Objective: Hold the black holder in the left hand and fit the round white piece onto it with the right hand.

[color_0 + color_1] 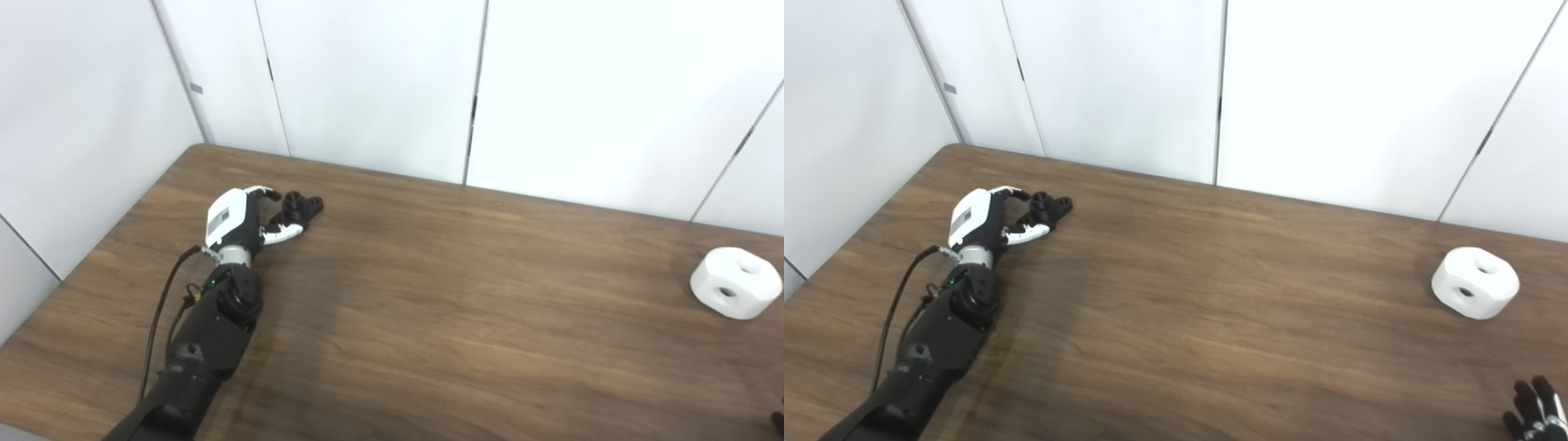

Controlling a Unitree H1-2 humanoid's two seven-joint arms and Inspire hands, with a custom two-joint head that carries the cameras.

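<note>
Left hand (242, 217): positioned at the far left of the table (429, 306), fingers curled around the black holder (298, 207); a firm grip cannot be confirmed.
Black holder: resting on the table.
Round white piece (1475, 282): located at the table's right side, untouched.
Right hand (1534, 407): seen only as fingertips, spread apart, at the lower right corner.
</note>
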